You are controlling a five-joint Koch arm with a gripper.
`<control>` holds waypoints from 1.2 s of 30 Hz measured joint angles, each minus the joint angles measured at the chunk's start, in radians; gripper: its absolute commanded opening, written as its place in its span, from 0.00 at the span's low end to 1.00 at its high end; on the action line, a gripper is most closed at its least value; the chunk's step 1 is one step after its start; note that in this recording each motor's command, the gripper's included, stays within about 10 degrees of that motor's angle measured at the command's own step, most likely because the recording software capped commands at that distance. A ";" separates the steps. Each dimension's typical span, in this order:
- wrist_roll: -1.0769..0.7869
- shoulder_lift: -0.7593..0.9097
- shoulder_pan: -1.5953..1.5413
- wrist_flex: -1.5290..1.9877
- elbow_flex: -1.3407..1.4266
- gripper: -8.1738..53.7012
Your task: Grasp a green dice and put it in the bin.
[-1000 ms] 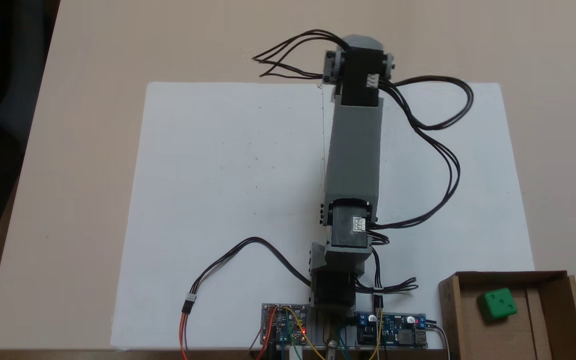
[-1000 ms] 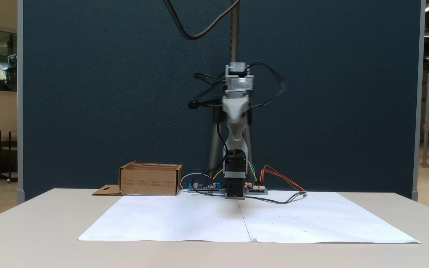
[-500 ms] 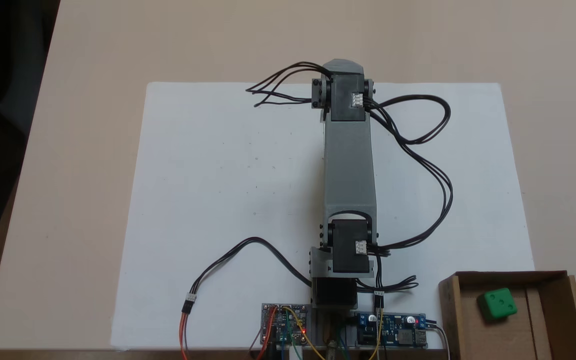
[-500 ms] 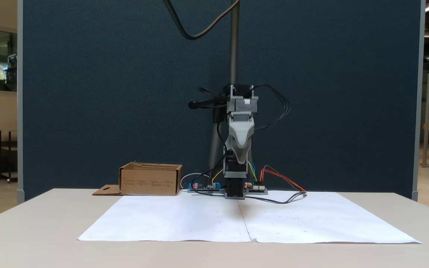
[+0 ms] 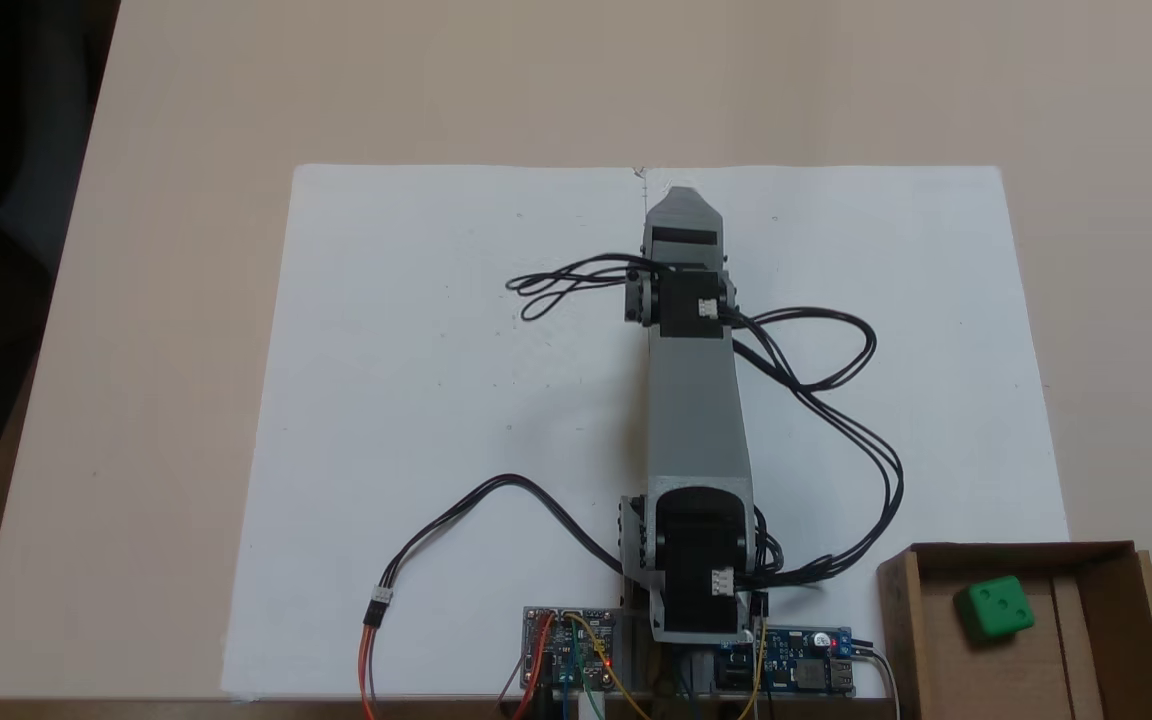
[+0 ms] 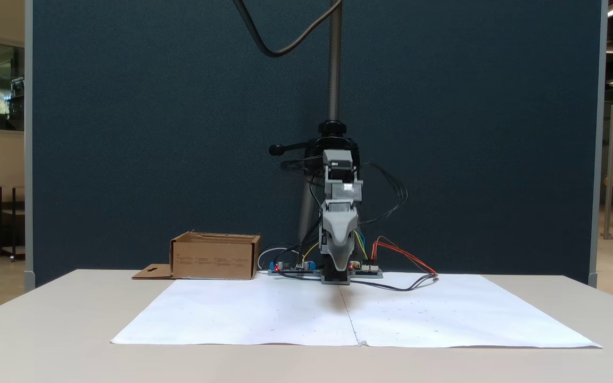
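Observation:
The green dice (image 5: pixel 994 608) lies inside the bin (image 5: pixel 1016 549), a brown cardboard box at the bottom right of the top-down fixed view, three pips up. In the front fixed view the bin (image 6: pixel 215 258) stands at the back left and its wall hides the dice. The grey arm is folded low along the paper's middle line. My gripper (image 5: pixel 681 196) points away from the base over the far part of the sheet, well apart from the bin. From the front the gripper (image 6: pixel 338 265) hangs low with one jaw behind the other. Nothing shows between the jaws.
A white paper sheet (image 5: pixel 456 380) covers the table middle. Circuit boards (image 5: pixel 571 645) and coloured wires sit at the arm's base. Black cables (image 5: pixel 836 400) loop to the arm's right. A camera pole (image 6: pixel 333 58) stands behind, before a dark blue partition.
The arm has folded back toward its base and come down; the gripper tip drew in from beyond the paper's far edge. The dice stayed in the bin.

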 measured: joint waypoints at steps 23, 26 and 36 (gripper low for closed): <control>-0.008 0.104 0.058 -0.985 0.853 0.83; -0.008 0.117 0.051 -1.066 0.881 0.83; -0.014 0.287 0.015 -1.238 0.902 0.83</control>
